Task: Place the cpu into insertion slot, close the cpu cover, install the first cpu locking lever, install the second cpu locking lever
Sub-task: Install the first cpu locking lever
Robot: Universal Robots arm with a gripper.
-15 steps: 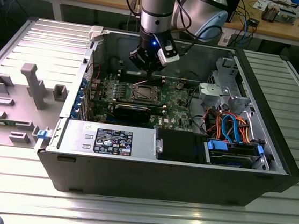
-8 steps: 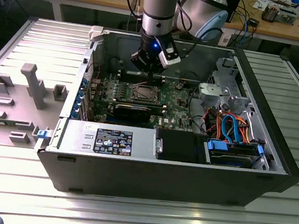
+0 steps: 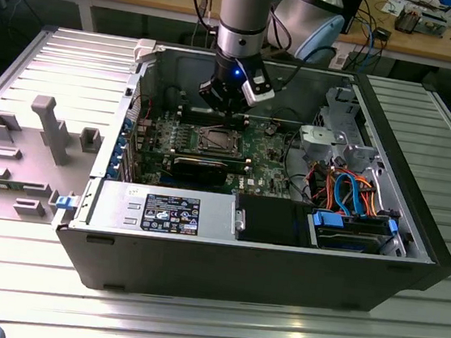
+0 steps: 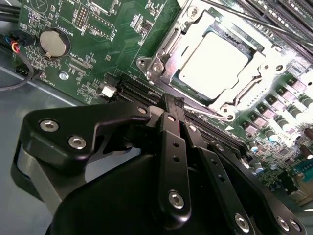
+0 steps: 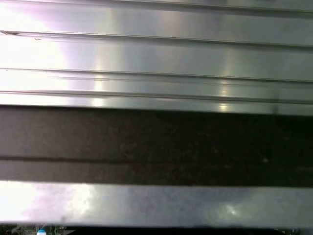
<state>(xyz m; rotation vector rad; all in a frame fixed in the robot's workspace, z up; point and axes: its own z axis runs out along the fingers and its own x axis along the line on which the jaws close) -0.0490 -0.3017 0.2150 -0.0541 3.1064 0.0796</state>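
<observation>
**Ana:** One arm is all we have here. Starting at the exterior view's left, we see a grey board with upright holders lying flat on the ribbed tabletop [image 3: 192, 320], then the open computer case [image 3: 410, 263], with the arm hanging over the motherboard [image 3: 272, 154].

**Ben:** And the end effector [image 3: 230, 114]? In the second wrist view we see its black fingers [image 4: 173, 147] drawn together with nothing between them, hovering just beside the socket.

**Ana:** Agreed, pressed together and empty. In that same view, moving rightward from the coin battery [image 4: 54, 43], we reach the insertion slot [image 4: 151, 63], and the cpu [image 4: 215, 58] already lies in it, its silver top flat and level.

**Ben:** The cpu cover [image 4: 257, 66] looks to us to be down around the chip, its frame bordering the lid. We cannot tell whether either locking lever is hooked; the thin wire rods near the frame are too washed out by glare.

**Ana:** As to handling, we judge the chip light, rigid and fragile underneath, so best held by its edges only. The cover is thin springy sheet metal; we would push on its frame, never on the chip's top.

**Ben:** The levers we expect to be stiff wire that resists, and slippery for smooth fingertips.
</observation>
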